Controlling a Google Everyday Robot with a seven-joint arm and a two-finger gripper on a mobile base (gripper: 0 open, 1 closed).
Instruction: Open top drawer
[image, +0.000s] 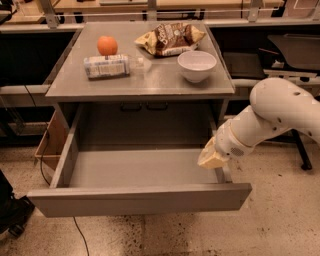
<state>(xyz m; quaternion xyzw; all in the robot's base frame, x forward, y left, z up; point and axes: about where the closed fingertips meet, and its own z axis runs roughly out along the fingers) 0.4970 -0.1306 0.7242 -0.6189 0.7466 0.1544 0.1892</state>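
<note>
- The top drawer (140, 199) stands pulled far out from under the front edge of the counter (155, 77), its wide grey front well forward of that edge.
- The tool (212, 156) sits at the drawer's right side wall, below the counter's front right corner and just behind the drawer front. I cannot tell whether it is spread or pressed together.
- The drawer front's long axis runs parallel to the counter's front edge. It lies forward and left of the tool, so any further pull should run straight away from that edge.
- The opening looks nearly done.
</note>
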